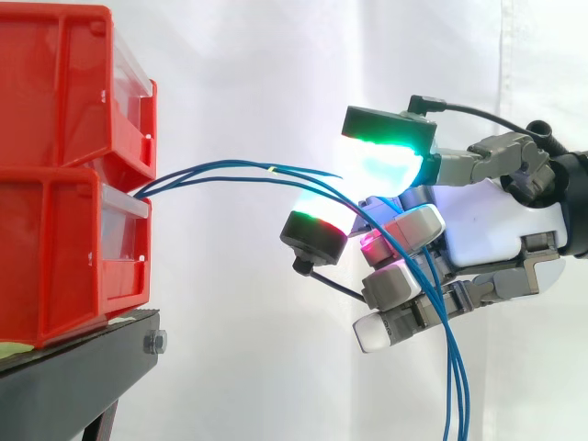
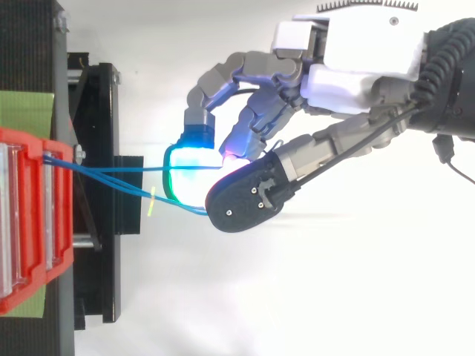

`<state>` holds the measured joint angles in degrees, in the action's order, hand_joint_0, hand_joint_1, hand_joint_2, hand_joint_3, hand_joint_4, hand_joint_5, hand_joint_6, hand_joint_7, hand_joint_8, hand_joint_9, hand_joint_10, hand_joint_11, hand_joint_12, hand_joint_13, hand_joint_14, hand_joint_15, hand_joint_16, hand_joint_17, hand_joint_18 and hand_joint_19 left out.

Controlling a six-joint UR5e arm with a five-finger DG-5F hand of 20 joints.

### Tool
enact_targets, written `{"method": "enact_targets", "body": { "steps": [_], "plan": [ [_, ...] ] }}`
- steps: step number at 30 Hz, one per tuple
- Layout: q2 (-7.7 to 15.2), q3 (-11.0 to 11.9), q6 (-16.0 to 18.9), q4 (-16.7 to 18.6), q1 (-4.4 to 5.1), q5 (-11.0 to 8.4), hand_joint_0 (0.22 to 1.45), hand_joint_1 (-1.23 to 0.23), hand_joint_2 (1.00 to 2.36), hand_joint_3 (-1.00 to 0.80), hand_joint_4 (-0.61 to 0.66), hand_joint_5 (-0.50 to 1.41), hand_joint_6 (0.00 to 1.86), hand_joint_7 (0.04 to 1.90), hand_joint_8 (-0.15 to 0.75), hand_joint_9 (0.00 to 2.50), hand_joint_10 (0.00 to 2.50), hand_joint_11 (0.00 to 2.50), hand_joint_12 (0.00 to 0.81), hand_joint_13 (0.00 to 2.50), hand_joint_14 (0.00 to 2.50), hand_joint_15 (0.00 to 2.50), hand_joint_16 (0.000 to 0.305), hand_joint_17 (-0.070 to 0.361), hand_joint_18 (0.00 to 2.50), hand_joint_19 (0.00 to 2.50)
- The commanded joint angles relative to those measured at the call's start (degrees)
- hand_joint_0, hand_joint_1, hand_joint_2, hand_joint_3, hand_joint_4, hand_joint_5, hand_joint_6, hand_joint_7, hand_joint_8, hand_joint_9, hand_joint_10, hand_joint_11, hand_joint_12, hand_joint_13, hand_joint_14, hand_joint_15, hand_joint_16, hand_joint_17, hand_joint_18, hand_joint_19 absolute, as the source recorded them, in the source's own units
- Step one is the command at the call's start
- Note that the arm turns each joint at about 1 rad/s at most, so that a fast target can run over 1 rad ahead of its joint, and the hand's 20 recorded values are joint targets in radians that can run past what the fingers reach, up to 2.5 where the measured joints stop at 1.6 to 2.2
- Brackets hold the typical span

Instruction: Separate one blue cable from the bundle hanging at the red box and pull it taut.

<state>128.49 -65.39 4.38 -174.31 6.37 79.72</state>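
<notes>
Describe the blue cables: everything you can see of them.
The blue cables are a few thin, smooth strands, plastic-sheathed by the look. They come out between the two stacked red bins, arc slightly slack through open air to the hand, and pass between its curled fingers' glowing pads. Beyond the hand they hang down past the side view's bottom edge. One strand bears a small pale mark.

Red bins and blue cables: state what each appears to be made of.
Red bins: probably moulded plastic, glossy; uniform colour, ribbed walls, soft highlights. Blue cables: thin, smooth blue jacket, likely plastic or rubber, since they bend in loose curves; the core is hidden.
</notes>
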Motion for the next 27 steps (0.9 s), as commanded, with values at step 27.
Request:
{"method": "enact_targets", "body": {
  "steps": [27],
  "plan": [
    [0.0, 0.0, -0.6, 0.1, 0.05, 0.00, 0.63, -0.64, 1.03, -0.07, -0.05, -0.22, 0.98, 0.98, 0.252, 0.97, 0.42, 1.45, 0.350, 0.97, 0.03, 1.01, 0.046, 0.103, 0.68, 0.59]
  ]
}}
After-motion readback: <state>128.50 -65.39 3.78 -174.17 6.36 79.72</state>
